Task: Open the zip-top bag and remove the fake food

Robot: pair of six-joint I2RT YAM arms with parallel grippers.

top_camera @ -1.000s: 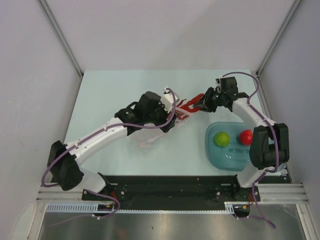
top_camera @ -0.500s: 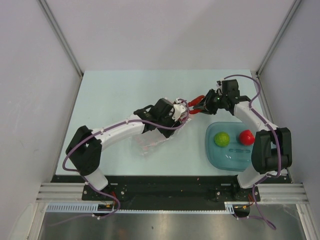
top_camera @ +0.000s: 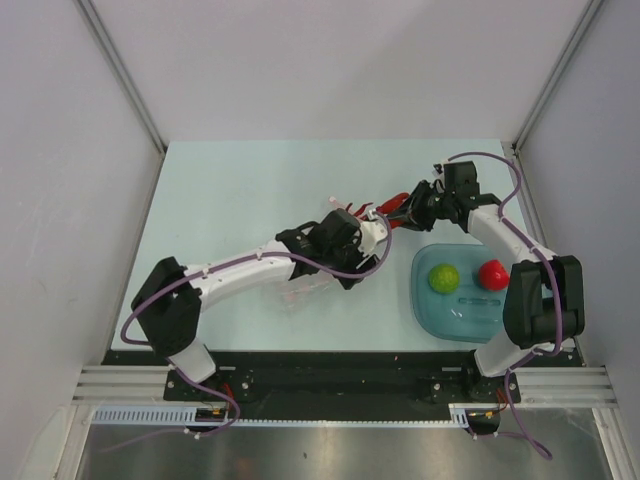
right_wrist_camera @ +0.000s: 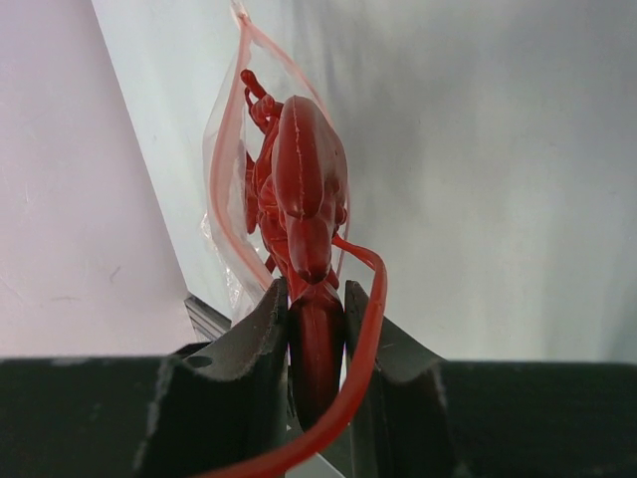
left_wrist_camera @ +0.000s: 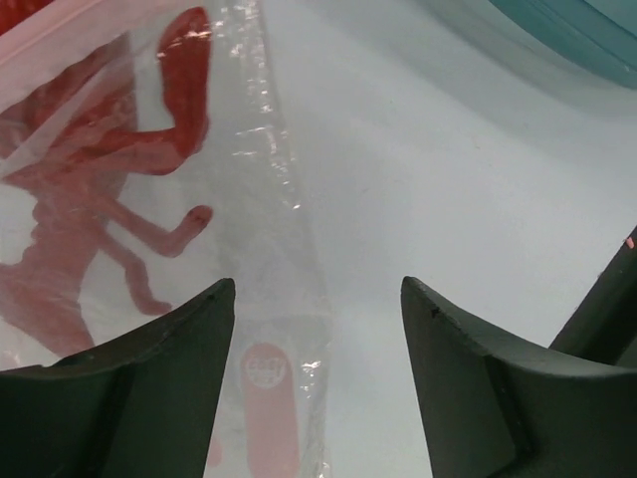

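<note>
Left arm has swung right and toward the near edge since a second ago. Left claw (left_wrist_camera: 317,299) hangs wide open over the zip-top bag (left_wrist_camera: 269,149) edge, gripping nothing. Right claw (right_wrist_camera: 317,299) is clamped narrow on the red lobster (right_wrist_camera: 304,179), which is partly inside the bag mouth (pink zip strip (right_wrist_camera: 221,169) loops round it). Green ball (top_camera: 443,278) and red fruit (top_camera: 491,274) lie in the teal tray (top_camera: 430,315) on the worktop (top_camera: 240,190).

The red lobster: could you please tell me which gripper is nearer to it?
Right. The right gripper is shut on the lobster; the left gripper is open over the zip-top bag, the lobster just ahead.
</note>
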